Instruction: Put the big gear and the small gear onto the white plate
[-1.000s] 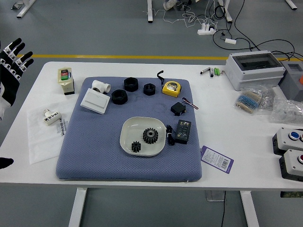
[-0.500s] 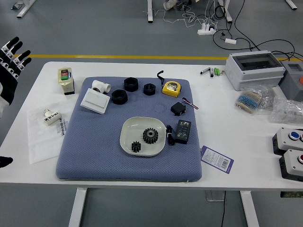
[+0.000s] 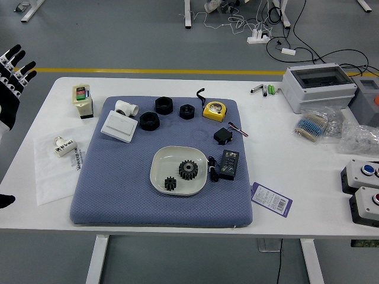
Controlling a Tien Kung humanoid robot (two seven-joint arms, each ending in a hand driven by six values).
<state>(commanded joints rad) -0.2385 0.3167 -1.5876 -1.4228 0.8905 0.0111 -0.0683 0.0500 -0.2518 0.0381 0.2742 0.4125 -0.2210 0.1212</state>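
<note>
The small gear (image 3: 170, 183) lies on the near-left part of the plate (image 3: 172, 155), the big gear (image 3: 188, 170) beyond it and to its right, just apart. Both being round, neither offers a long axis. Farther off, well to their left, the left hand (image 3: 11, 78), the nearer one, has its fingers spread and empty; the placing looks done, so it likely need only keep clear.

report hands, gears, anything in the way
Left hand open, empty, at left edge; right hand mostly out of view. Big gear and small gear on white plate. Nothing covering either gear.
</note>
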